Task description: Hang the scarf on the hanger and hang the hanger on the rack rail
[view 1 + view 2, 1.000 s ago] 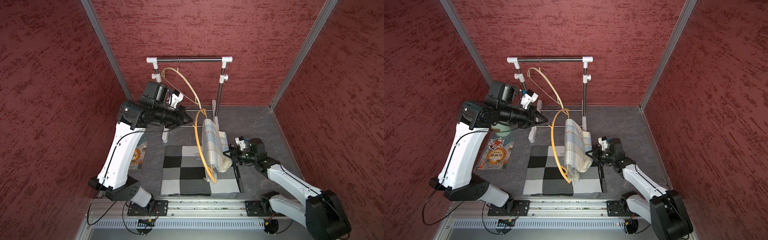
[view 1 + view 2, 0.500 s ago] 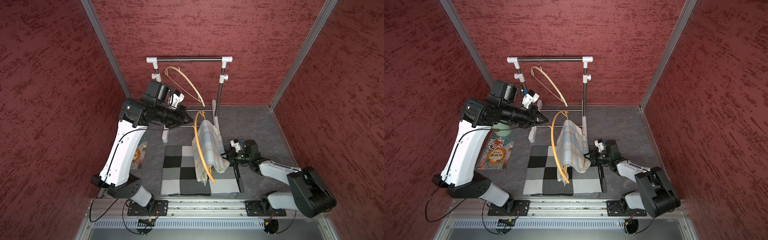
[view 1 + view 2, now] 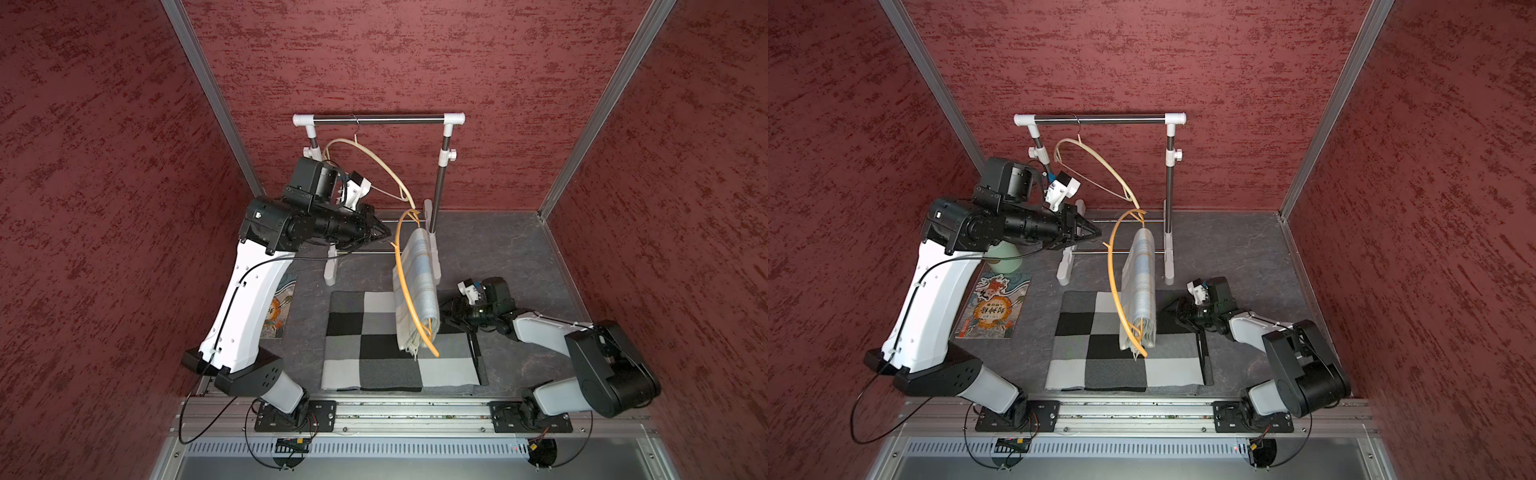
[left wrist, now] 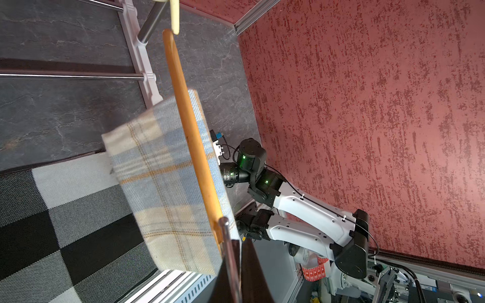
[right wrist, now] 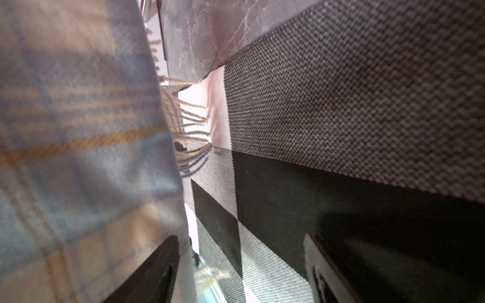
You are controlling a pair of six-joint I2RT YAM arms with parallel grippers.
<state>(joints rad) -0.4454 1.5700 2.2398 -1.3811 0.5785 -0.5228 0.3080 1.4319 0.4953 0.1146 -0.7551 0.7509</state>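
Observation:
An orange wooden hanger hangs in the air over the mat. My left gripper is shut on its metal hook. The plaid cream-and-blue scarf is draped over the hanger's bar, and both halves hang down with the fringe just above the mat. The left wrist view shows the hanger along the scarf. My right gripper is low, just right of the scarf, open and holding nothing. In its wrist view the scarf brushes one finger.
A checked grey, black and white mat lies under the scarf. Behind it stands a clothes rack with a pale second hanger on its rail. A colourful booklet and a pale green cup lie at the left.
My right gripper has opened and let go of the scarf, and the right arm has moved lower. The scarf's lower end has swung back and now hangs straight. The left gripper still holds the hanger.

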